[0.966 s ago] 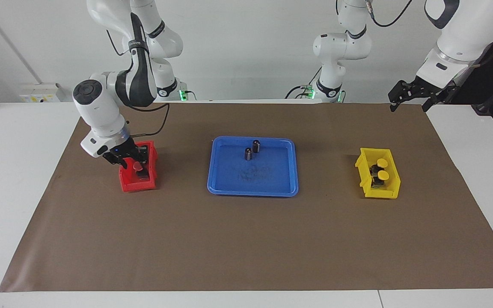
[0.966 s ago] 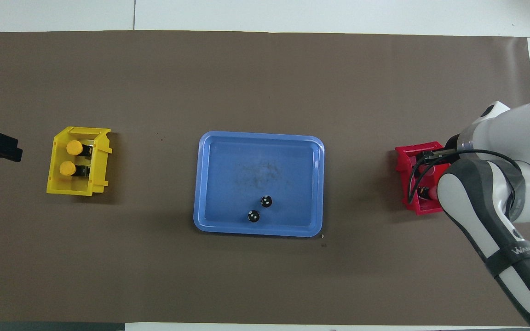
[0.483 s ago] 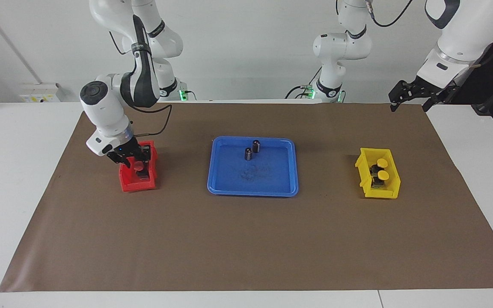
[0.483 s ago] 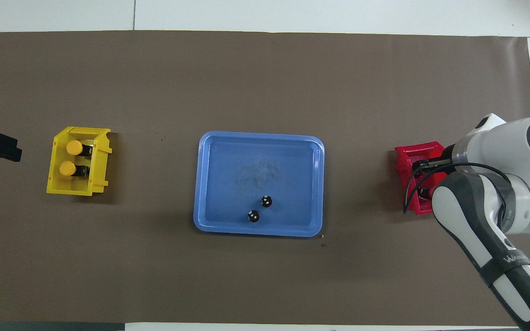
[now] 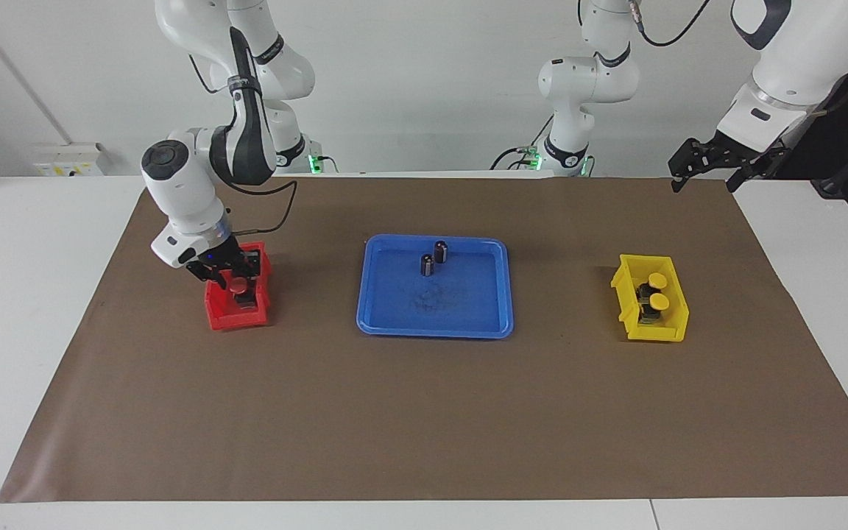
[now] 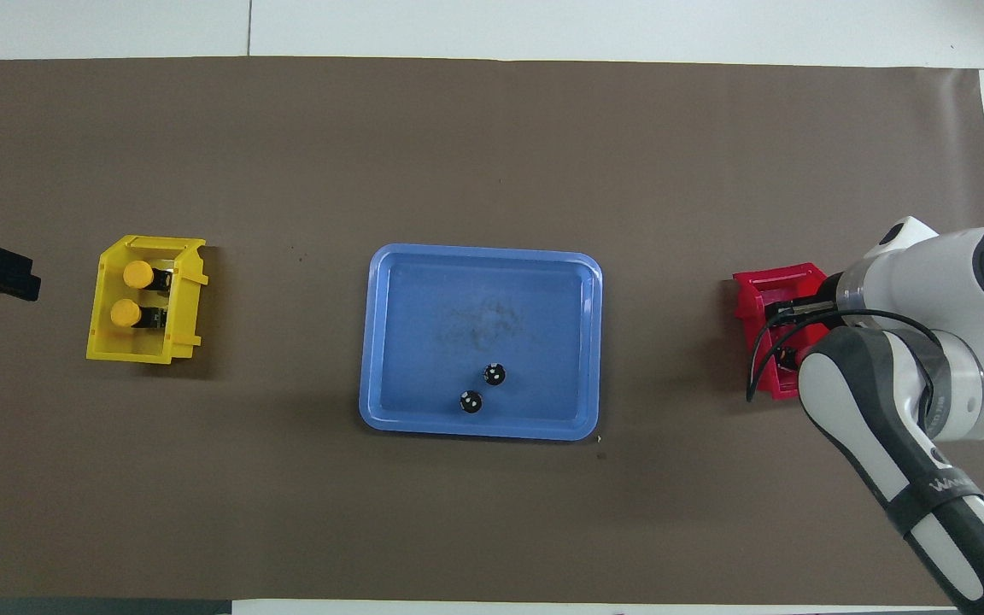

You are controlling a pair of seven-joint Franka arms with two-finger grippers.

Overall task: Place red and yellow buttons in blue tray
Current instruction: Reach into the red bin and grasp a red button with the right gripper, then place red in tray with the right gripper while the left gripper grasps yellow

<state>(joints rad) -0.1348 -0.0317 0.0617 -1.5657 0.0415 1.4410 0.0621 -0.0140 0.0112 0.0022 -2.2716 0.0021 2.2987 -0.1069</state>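
Observation:
The blue tray point(image 5: 435, 333) lies mid-table and also shows in the overhead view point(image 6: 483, 431). My right gripper point(image 5: 227, 274) is down in the small red bin point(image 5: 236, 320), right at a red button point(image 5: 236, 285) on its dark base. The second red button is hidden. In the overhead view my right arm covers most of the red bin point(image 6: 752, 295). Two yellow buttons point(image 5: 657, 280) point(image 5: 659, 301) sit in the yellow bin point(image 5: 670, 331); the overhead view shows them too point(image 6: 137, 273) point(image 6: 125, 313). My left gripper point(image 5: 707, 173) waits open, raised over the mat's edge at the left arm's end.
Two small dark cylinders point(image 5: 427, 264) point(image 5: 441, 252) stand in the tray on the side nearer the robots. The brown mat point(image 5: 424, 412) covers the table. The yellow bin point(image 6: 142, 352) is toward the left arm's end, the red bin toward the right arm's end.
My right arm's wrist has come down a little over the red bin. The red button's cap stays in the same spot. The left arm has not moved.

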